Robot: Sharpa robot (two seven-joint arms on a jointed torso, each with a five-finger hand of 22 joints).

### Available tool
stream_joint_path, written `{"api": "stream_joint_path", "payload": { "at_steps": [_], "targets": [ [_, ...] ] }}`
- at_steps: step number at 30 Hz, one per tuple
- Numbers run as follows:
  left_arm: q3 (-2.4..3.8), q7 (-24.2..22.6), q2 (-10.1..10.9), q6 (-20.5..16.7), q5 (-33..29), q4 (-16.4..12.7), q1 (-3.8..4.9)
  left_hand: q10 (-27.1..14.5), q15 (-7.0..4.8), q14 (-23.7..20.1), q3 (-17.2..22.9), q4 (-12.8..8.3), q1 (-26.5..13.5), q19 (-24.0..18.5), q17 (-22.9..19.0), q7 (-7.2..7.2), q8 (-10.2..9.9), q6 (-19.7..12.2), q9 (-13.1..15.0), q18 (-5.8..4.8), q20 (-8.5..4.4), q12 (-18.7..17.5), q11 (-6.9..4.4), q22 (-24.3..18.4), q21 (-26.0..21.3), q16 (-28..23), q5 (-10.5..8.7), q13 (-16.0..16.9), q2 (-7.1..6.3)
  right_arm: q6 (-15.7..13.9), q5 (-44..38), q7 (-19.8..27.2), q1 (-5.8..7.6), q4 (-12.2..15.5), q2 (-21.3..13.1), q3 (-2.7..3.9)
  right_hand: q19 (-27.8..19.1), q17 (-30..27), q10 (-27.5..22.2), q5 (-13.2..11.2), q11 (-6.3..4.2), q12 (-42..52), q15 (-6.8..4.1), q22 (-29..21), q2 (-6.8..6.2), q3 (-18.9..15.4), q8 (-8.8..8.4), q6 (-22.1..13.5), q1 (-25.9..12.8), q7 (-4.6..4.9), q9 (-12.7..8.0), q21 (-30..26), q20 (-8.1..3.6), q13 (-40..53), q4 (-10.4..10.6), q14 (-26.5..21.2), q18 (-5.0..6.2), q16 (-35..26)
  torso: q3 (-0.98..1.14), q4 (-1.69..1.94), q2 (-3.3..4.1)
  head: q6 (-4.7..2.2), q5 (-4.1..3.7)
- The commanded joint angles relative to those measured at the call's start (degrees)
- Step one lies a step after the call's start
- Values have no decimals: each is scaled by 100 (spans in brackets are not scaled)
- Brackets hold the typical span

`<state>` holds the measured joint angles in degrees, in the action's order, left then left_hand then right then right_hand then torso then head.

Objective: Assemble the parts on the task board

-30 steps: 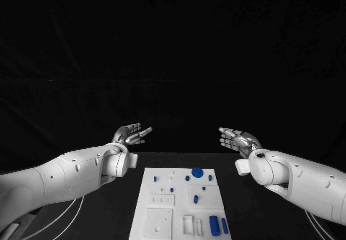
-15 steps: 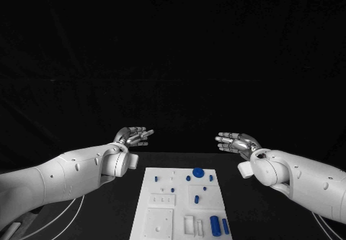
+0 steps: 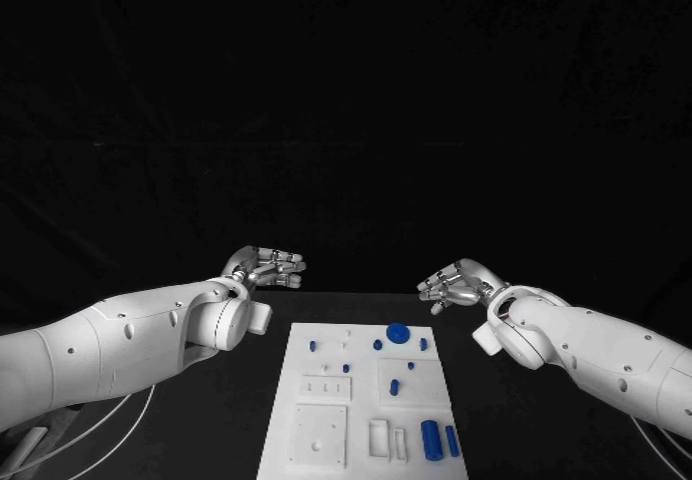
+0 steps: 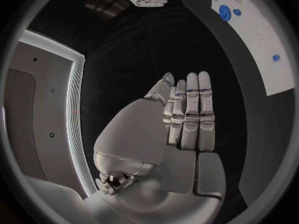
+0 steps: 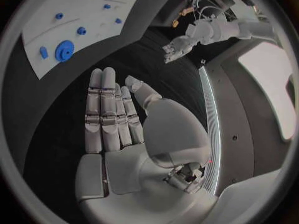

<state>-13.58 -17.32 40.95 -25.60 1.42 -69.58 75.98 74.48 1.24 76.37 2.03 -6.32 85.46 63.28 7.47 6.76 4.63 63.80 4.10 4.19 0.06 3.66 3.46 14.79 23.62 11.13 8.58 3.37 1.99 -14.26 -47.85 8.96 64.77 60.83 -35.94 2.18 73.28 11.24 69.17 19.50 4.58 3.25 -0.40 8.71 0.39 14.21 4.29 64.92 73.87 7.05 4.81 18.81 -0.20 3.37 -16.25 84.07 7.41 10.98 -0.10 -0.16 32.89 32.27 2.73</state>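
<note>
- While the board (image 3: pixel 361 400) lies on the black bench (image 3: pixel 216 420) at the lower middle of the frame, both hands hang above its far end, apart from it.
- Left hand (image 3: pixel 264 268) sits left of centre, holding nothing, fingers (image 4: pixel 192 112) straight and side by side.
- Right hand (image 3: pixel 456 284) sits right of centre, also holding nothing, its fingers (image 5: pixel 102 109) likewise extended.
- Blue parts (image 3: pixel 398 332) rest on the board between and below the two hands, touched by neither.
- One, a round disc, lies nearest the right hand.

Bare tabletop (image 3: pixel 216 400) beside task board (image 3: pixel 325 400)
</note>
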Motion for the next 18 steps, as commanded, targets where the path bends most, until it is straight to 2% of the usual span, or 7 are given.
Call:
{"api": "stream_joint_path", "payload": {
  "at_steps": [1, 2, 4, 6, 8, 11, 18],
  "targets": [
    [14, -32, 101, 287, 302, -263, 71, 37, -13, 4, -7, -128, 15, -335, 66, -12, -89, 69, -16, -109, -68, -24, -17, 408, 485, 92, -32, 2, 31, -53, -1851, 81, 2, 6, 67, 5, 164, 507, 106, 48, -58, 9, -88, 223, -127, 108, -69, 146, -42, -46, -37, 319, -166, -2, -13, 250, -69, 699, -34, 56, 164, 35, -14],
    [18, -44, 144, 294, 316, -354, 90, 6, 1, -100, 1, -250, -62, -857, 138, 5, -100, 43, -20, -98, -60, -25, 0, 983, 1136, 172, -24, 3, 108, -54, -2069, 61, 2, 5, 92, 5, 286, 671, 113, 54, -68, 1, -124, 335, -145, 154, -66, 129, -56, -48, -70, 490, -230, -5, -15, 254, -48, 908, -35, 70, 192, 45, -12],
    [24, -62, 217, 307, 332, -504, 118, -73, 27, -165, 24, -309, -100, -1041, 147, 26, -93, -19, -19, -60, -12, -19, 32, 1139, 1293, 171, -22, 5, 132, -65, -2419, 7, 2, 0, 141, 5, 354, 1142, 131, 51, -83, 4, -143, 612, -194, 294, -69, 138, -121, -60, -101, 853, -283, -4, -13, 208, -20, 1575, -42, 108, 265, 28, -26],
    [31, -84, 307, 328, 345, -692, 145, -97, 32, -174, 33, -355, -158, -1124, 160, 28, -92, -40, -16, -29, 13, -26, 43, 1238, 1398, 190, -24, 3, 132, -89, -2827, -81, 1, -18, 210, 6, 299, 1635, 151, 58, -83, 3, -146, 943, -232, 485, -75, 151, -200, -67, -102, 1236, -260, -5, 0, 135, 57, 2247, -44, 135, 317, 56, -27],
    [39, -101, 394, 342, 353, -880, 167, -104, 29, -180, 45, -389, -203, -1164, 171, 24, -90, -46, -15, -8, 23, -21, 41, 1293, 1455, 206, -25, 4, 140, -135, -3206, -193, 0, -31, 273, 6, 404, 1847, 73, 40, -83, 12, -158, 1130, -278, 573, -68, 103, -228, -63, -104, 1474, -291, -2, -4, 204, 84, 2540, -45, 176, 380, 71, -61],
    [57, -122, 511, 357, 359, -1156, 200, -106, 33, -195, 81, -515, -318, -1211, 204, 29, -91, -57, -14, 7, 40, -25, 45, 1362, 1509, 254, -26, 3, 149, -214, -3743, -398, -1, -31, 352, 6, 392, 2216, -28, 37, -46, 14, -128, 1448, -377, 785, -70, 14, -279, -33, -106, 1786, -264, -1, 11, 99, 148, 3062, -55, 254, 476, 62, -105],
    [118, -139, 686, 351, 363, -1575, 260, -127, 43, -219, 74, -581, -431, -1187, 213, 28, -91, -87, -14, 6, 54, -24, 53, 1324, 1441, 266, -32, 4, 132, -372, -4535, -773, -6, -49, 514, 6, 430, 2261, -198, 11, 4, 6, -79, 1818, -531, 961, -71, -117, -328, -3, -109, 2026, -223, -4, 25, -6, 174, 3498, -89, 365, 673, 63, -180]
  ]
}}
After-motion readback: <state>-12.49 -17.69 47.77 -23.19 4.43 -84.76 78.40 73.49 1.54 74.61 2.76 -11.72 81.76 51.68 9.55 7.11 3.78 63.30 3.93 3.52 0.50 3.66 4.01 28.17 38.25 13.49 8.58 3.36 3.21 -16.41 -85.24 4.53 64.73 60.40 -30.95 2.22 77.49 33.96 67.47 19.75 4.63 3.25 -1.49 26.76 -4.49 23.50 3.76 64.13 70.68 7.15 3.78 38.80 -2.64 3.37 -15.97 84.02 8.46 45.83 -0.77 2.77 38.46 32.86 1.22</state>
